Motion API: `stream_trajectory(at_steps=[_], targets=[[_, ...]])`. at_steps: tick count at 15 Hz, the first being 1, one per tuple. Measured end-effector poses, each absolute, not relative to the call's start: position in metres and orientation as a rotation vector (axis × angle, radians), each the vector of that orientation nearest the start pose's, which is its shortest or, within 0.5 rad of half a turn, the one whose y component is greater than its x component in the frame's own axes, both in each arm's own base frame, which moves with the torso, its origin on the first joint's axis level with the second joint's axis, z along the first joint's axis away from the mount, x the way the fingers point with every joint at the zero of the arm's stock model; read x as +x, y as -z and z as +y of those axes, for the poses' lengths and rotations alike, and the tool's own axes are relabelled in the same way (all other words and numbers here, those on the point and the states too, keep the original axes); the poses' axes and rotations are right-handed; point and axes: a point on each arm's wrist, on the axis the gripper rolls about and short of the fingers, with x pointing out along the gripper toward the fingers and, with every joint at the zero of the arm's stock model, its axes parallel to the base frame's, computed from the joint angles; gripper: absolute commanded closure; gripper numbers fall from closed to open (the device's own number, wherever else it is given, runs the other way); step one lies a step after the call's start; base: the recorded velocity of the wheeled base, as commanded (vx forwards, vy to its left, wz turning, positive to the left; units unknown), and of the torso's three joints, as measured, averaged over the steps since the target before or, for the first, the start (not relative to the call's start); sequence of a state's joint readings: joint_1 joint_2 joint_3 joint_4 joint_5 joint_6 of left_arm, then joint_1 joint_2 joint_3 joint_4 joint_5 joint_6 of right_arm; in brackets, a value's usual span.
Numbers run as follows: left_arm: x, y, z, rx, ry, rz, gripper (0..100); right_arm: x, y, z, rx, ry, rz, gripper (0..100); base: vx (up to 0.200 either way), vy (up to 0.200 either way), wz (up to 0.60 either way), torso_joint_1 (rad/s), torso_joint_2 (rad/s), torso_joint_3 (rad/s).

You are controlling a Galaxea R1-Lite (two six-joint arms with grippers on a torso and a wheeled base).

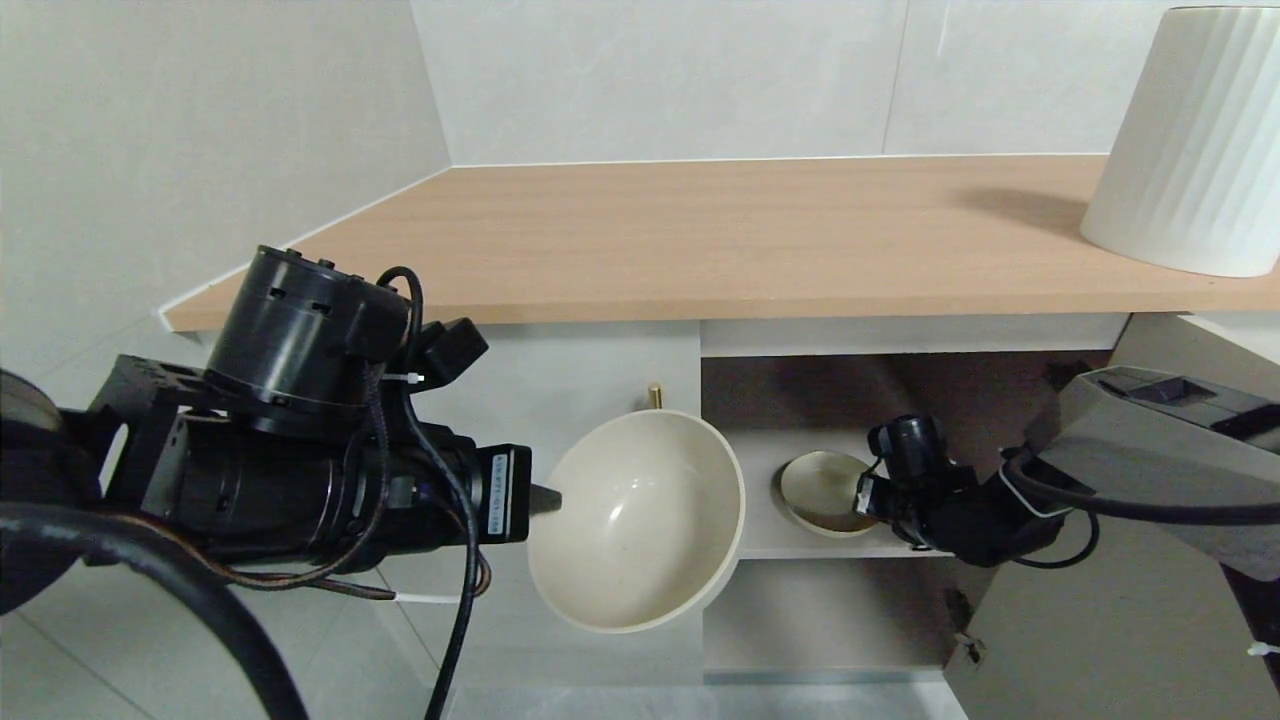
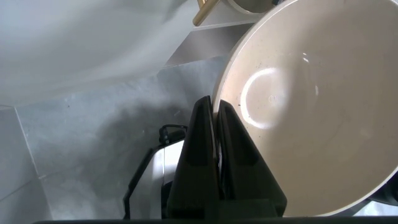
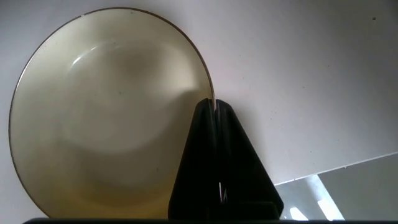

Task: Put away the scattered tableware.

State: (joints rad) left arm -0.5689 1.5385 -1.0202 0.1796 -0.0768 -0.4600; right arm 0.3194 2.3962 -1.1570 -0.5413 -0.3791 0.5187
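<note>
My left gripper is shut on the rim of a large cream bowl, held tilted in the air in front of the cabinet below the counter. In the left wrist view the fingers pinch the cream bowl at its edge. My right gripper is inside the open cabinet, shut on the rim of a small beige dish that rests on the white shelf. The right wrist view shows the beige dish lying on the shelf with the fingers clamped on its edge.
A wooden counter runs above the cabinet, with a white ribbed container at its right end. A brass bar handle sticks out from the closed cabinet door on the left. The open door hangs on the right.
</note>
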Motion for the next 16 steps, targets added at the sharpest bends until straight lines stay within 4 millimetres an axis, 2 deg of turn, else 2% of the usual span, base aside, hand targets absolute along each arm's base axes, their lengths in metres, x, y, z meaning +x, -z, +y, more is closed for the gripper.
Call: stream_trajectory(at_steps=[10,12,16], targets=[[0.216,-0.212,-0.141,-0.252,0.447,0.816,100,0.401,-0.001,0.126,0.260,0.216,0.627,0,0.000,0.000,0.00,0.000,0.00,0.000],[0.215,-0.208,-0.145,-0.239,0.455,0.835,100,0.388,-0.013,0.132,0.259,0.167,0.641,0,0.000,0.000,0.00,0.000,0.00,0.000],[0.214,-0.188,-0.160,-0.167,0.436,0.937,100,0.341,-0.052,0.143,0.223,-0.080,0.698,0,0.000,0.000,0.00,0.000,0.00,0.000]])
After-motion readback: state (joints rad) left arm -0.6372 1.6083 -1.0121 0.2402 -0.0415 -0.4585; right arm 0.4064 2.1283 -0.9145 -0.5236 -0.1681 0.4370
